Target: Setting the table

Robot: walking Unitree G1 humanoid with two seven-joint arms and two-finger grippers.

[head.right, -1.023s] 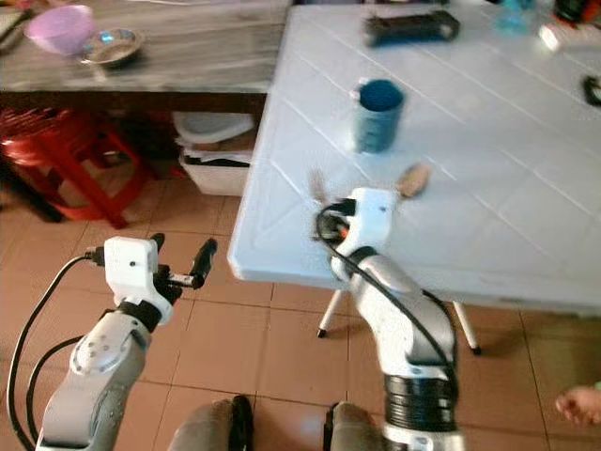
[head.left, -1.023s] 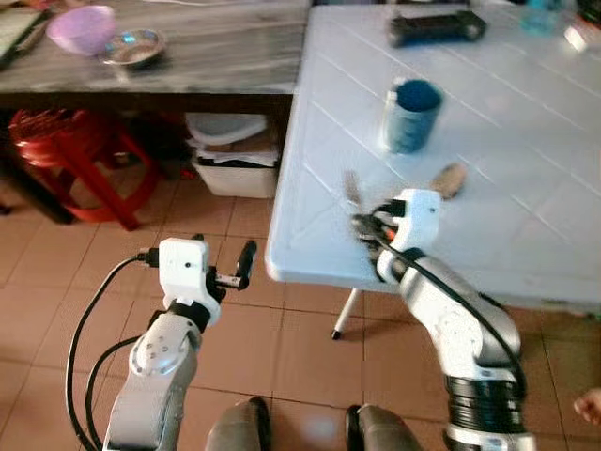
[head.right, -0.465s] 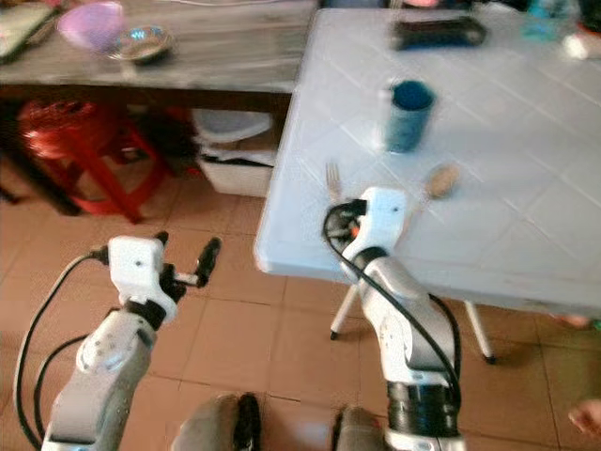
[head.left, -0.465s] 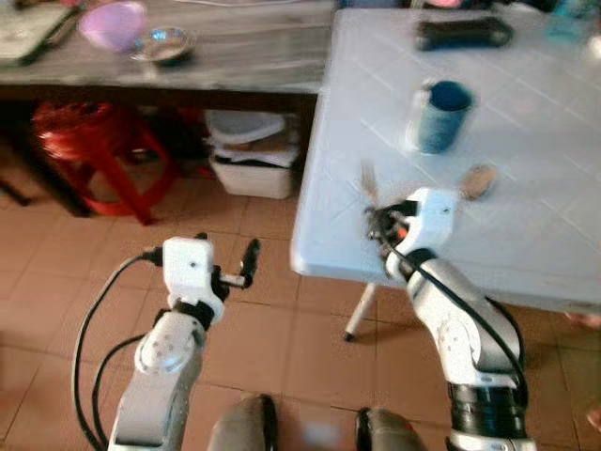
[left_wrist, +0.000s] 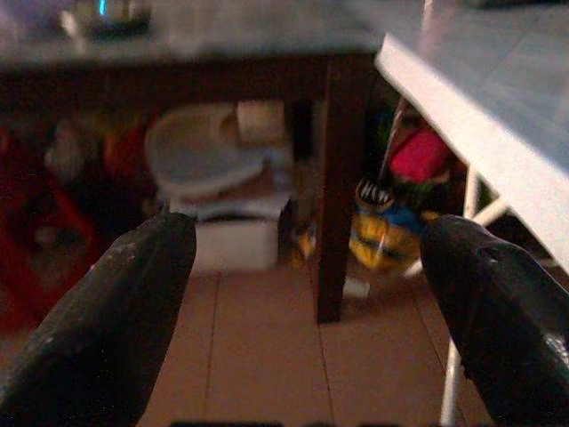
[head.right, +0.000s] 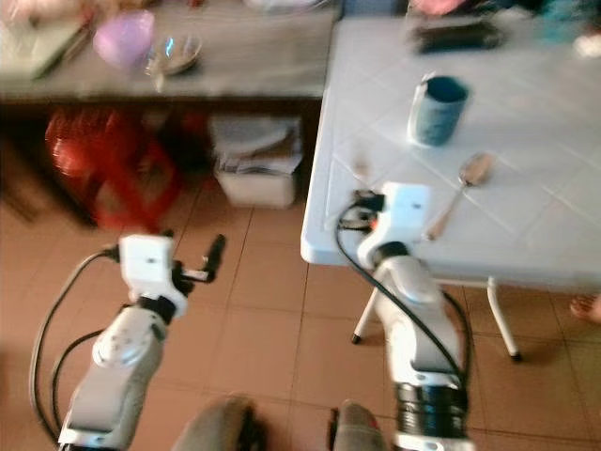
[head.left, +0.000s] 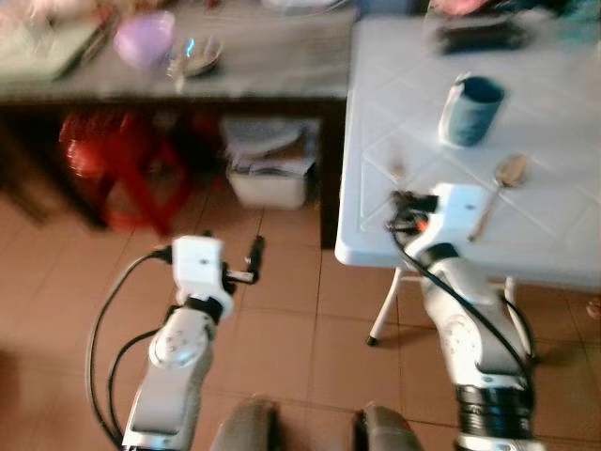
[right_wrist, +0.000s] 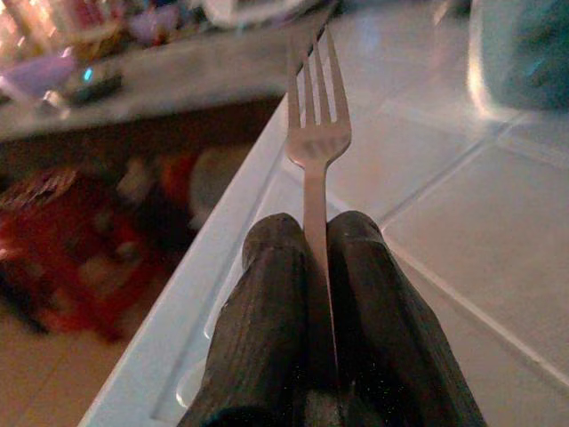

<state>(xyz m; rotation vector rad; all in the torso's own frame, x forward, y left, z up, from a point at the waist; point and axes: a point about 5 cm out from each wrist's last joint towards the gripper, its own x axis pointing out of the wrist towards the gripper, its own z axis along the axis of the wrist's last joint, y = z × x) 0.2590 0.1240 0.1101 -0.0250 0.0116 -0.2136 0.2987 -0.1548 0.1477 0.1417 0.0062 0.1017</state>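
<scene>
steel fork (right_wrist: 316, 142) clamped in right gripper (right_wrist: 307, 267) | view pulled back, fork unchanged, not yet placed | left gripper (left_wrist: 302, 267) spread, empty

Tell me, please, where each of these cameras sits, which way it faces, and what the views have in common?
Left and right eye views: on the head, looking forward and down at both silver arms, the white table, blue cup and spoon.
Left wrist view: along the left gripper, fingers wide apart, toward the storage under the dark table.
Right wrist view: along the right gripper, shut on a fork over the white table's edge.
Shared: the white table and dark table.
</scene>
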